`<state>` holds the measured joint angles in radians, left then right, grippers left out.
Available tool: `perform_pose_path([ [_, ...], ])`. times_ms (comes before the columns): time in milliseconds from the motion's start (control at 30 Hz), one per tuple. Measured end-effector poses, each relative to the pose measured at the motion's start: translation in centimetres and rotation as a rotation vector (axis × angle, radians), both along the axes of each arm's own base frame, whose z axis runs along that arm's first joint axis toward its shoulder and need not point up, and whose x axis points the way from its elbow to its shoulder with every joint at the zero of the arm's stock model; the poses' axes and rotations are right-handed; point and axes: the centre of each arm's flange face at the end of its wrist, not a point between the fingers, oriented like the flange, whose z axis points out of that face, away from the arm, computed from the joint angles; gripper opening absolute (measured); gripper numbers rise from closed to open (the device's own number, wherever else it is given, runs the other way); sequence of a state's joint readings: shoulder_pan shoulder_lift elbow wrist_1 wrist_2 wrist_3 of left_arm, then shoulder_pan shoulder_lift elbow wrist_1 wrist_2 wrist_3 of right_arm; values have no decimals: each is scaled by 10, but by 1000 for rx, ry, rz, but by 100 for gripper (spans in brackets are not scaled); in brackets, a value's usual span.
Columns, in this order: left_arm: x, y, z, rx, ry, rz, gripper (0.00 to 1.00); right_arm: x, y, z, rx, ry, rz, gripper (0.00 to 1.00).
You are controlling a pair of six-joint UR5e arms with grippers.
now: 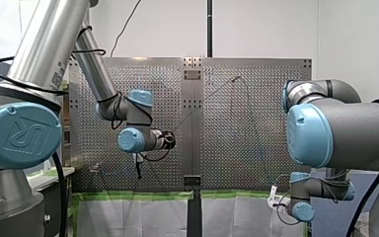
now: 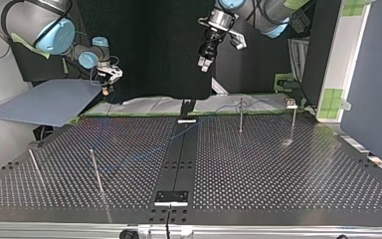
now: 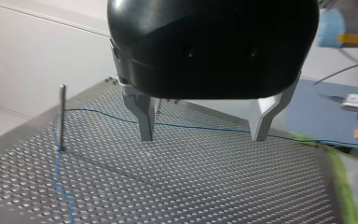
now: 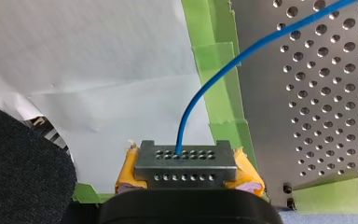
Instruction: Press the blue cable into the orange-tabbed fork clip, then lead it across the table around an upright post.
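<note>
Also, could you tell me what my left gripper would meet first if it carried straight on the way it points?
Probably the blue cable, which crosses between the open fingers of my left gripper in its wrist view; the perforated table lies right under it. Depth is unclear.

My right pincer (image 4: 186, 162) hides the blue cable's (image 4: 214, 84) end.

Open room is left over the middle of the surface (image 2: 258, 169). Passage is blocked by two far posts (image 2: 240, 115) at the top view's right, two near posts (image 2: 95, 169) at its left, and the blue cable (image 3: 59, 184) strung low.
</note>
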<state>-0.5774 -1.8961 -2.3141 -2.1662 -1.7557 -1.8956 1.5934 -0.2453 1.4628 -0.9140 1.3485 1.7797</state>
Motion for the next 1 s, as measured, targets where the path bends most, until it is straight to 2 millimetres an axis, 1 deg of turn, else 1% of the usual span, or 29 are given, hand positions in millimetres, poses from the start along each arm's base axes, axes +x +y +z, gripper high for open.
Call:
perform_pose_path([
  [100,-9,6,-6,14,18,1,100,0,0,0,0,-1,4,0],
  [233,-12,8,-9,19,25,1,100,-1,0,1,0,-1,6,0],
  [1000,-13,9,-9,21,26,1,100,-1,-1,1,0,-1,6,0],
])
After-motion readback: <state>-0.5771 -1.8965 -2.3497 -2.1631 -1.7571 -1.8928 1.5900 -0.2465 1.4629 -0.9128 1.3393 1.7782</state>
